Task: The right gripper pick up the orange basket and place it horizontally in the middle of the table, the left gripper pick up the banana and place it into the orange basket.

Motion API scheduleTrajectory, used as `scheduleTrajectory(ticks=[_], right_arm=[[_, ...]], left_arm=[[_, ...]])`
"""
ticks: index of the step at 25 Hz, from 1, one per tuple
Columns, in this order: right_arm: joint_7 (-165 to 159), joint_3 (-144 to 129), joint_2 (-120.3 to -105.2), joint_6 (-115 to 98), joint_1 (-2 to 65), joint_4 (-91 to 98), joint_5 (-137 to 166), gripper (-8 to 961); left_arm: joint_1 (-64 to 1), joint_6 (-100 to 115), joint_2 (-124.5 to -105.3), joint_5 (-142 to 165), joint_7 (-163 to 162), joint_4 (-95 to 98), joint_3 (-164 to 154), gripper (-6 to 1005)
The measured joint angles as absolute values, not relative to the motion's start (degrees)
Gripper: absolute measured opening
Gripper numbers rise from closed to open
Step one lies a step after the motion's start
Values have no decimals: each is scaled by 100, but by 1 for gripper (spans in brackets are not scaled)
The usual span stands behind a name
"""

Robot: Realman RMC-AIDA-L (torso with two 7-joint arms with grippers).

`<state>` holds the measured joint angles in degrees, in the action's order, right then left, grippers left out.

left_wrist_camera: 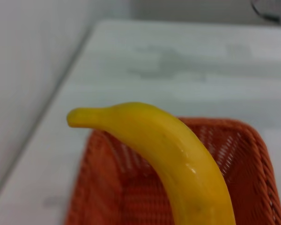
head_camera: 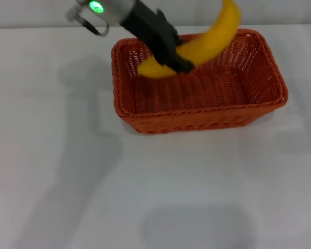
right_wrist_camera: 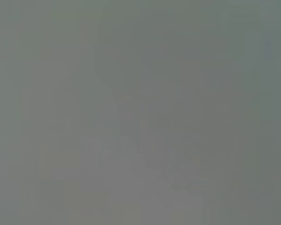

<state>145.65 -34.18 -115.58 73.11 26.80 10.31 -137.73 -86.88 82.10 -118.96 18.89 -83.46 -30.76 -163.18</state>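
While gripping the banana [head_camera: 212,39], left claw [head_camera: 179,61] hovers over orange basket [head_camera: 197,116]

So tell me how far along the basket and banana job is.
Done: the orange basket sits lengthwise across the back of the table, and the right gripper is out of view. In hand: the left gripper holds the banana tilted over the basket, lower end over the basket's left side. Left: lower the banana onto the basket floor, release it and withdraw.
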Motion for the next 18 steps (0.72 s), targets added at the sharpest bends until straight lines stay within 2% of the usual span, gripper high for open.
scheduleTrajectory(ticks=[10,13,18], right_arm=[[14420,-3343,-11542,7372,2535,1030,-13772,873],[14419,-3329,-11540,7374,2532,1033,-13772,873],[14416,-3330,-11539,7374,2531,1036,-13772,873]], left_arm=[[-8409,7583,-11875,1939,-8239,-2627,-16305,500],[-8238,7579,-11869,1371,-8179,-2900,-16303,707],[-7644,7600,-11861,-406,-8176,-3515,-16302,790]])
